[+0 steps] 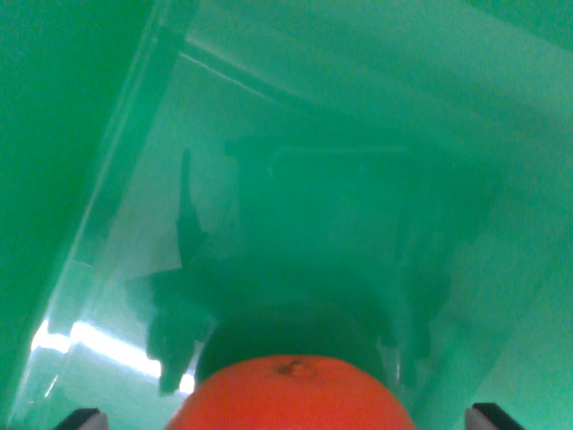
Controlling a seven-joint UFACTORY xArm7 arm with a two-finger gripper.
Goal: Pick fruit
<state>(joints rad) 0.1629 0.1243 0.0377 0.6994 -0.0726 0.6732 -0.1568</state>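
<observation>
Sitting at the bottom edge of the wrist view, the round orange fruit (293, 394) lies between the two dark fingertips (83, 418) of the gripper (288, 417), above a glossy green surface (376, 116). The fingers do not grip it yet.

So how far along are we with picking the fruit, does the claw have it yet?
Done: the claw straddles the orange fruit, with fingertips showing on either side. Now: the fruit sits between them over the glossy green surface, but the claw is still open, so it is not gripped yet. Left: closing the claw on the fruit and carrying it away.
</observation>
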